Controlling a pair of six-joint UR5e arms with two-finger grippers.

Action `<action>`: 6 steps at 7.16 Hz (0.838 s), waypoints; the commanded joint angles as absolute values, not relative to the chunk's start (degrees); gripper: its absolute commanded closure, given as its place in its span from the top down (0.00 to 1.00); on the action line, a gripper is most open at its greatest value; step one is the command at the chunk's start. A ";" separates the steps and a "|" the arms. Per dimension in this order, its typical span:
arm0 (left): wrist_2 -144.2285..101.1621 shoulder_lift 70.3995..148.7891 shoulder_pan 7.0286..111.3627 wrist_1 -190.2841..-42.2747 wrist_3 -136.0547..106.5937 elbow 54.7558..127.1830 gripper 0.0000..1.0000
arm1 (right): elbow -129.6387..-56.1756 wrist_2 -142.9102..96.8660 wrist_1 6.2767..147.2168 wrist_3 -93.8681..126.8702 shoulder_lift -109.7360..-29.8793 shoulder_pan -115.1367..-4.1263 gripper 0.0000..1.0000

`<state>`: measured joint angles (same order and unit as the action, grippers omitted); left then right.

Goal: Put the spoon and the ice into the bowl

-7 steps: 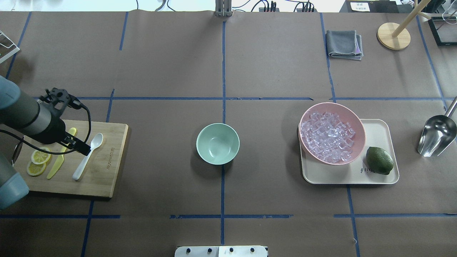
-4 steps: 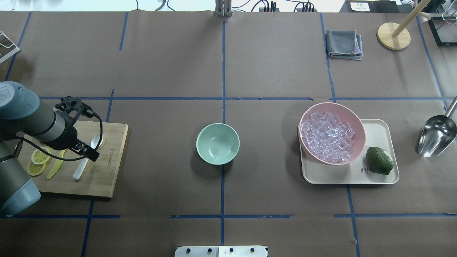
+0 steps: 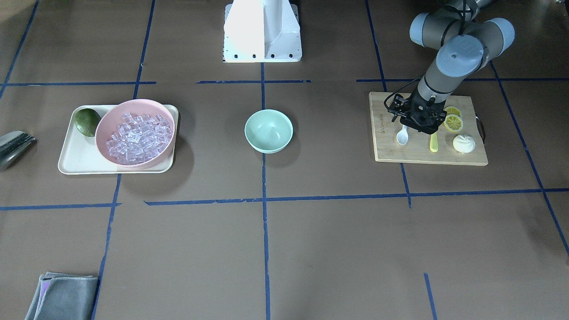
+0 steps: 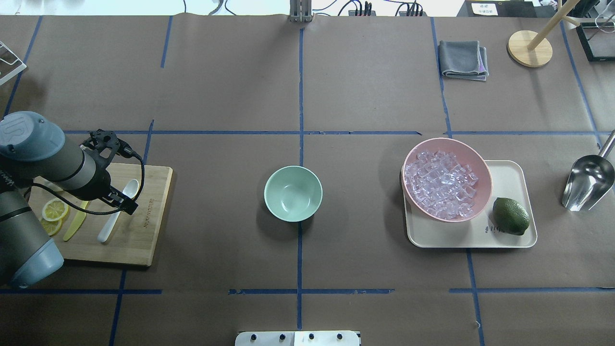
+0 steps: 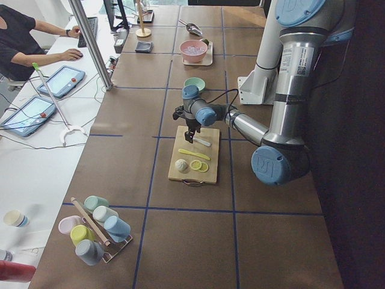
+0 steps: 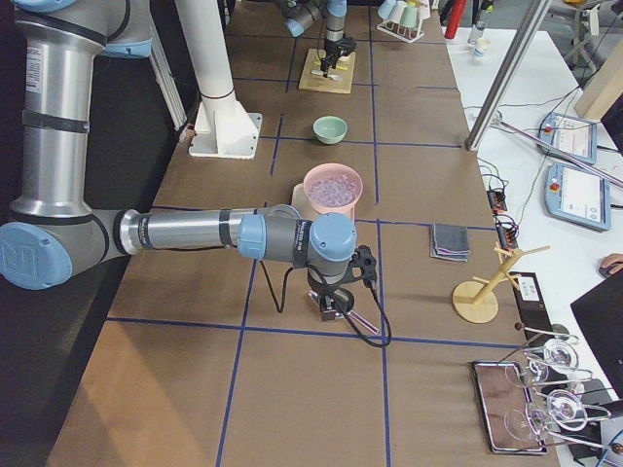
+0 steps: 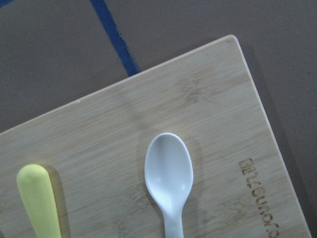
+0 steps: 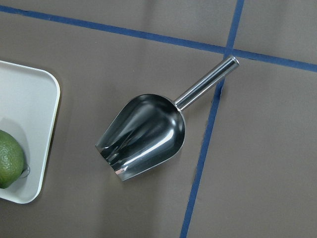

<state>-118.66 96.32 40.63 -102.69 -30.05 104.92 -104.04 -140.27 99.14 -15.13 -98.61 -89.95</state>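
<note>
The spoon (image 4: 117,211) lies flat on the cutting board (image 4: 144,230) at the left end of the table, scoop toward the far side, handle toward the near side. It has not shifted over the last second. A yellow-green knife (image 4: 74,226) lies just to its left, with lemon slices (image 4: 54,210) beyond that.

What has changed is the left arm. It has shifted slightly rightward and come down over the spoon. The left gripper (image 3: 420,130) now hangs just above the spoon's handle, and the wrist view looks straight down on the scoop. No fingers show in that view, and the other views are too small, so I cannot tell whether its jaws are apart or together. It is probably lining up for a pick; nothing is gripped yet.

The bowl (image 4: 293,193) stands empty at the table's centre, well apart from the board. The ice (image 4: 442,185) fills a pink bowl (image 4: 480,166) on a tray (image 4: 509,168) to the right, beside an avocado (image 4: 510,216).

The right gripper (image 6: 331,309) hangs over a metal scoop (image 4: 588,182) at the far right; its jaws cannot be judged.
</note>
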 commanded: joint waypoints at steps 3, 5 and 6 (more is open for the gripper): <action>-119.09 95.98 40.61 -102.66 -29.88 104.77 0.64 | -103.97 -140.27 99.14 -14.94 -98.61 -89.91 1.00; -119.18 96.24 40.61 -102.74 -29.88 103.89 0.64 | -103.89 -140.27 99.14 -14.94 -98.61 -89.91 1.00; -119.18 96.24 40.61 -102.74 -29.88 103.80 0.64 | -103.89 -140.27 99.14 -14.94 -98.61 -89.91 1.00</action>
<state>-119.14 96.21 40.61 -102.72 -29.89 104.08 -103.90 -140.27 99.14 -14.94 -98.61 -89.91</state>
